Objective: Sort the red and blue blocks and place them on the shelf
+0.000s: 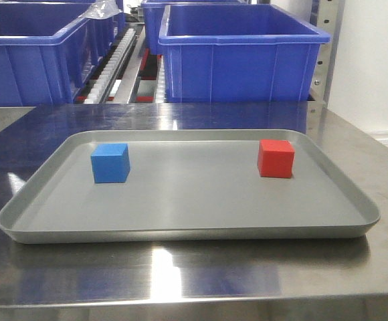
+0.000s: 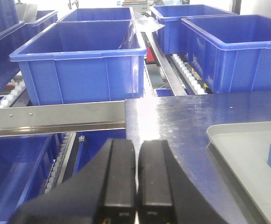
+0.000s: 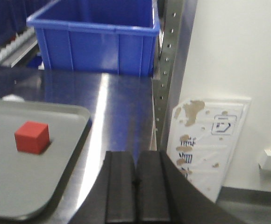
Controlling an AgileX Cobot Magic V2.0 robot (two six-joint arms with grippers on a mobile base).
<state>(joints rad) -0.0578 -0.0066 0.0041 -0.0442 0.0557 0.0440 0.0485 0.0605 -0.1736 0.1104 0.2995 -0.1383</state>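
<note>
Blue block [image 1: 110,162] L, red block [image 1: 275,158] R, apart on tray [image 1: 180,221].

I've got the tray [image 1: 187,200] on the desk [image 1: 180,281], left cube [image 1: 110,162] and right cube [image 1: 275,158] well apart on it, bins [image 1: 241,67] behind.

I see the blue block [image 1: 110,162] resting flat left of centre on the grey tray [image 1: 180,235]. The red block [image 1: 275,158] rests flat right of centre, well apart from it.
</note>
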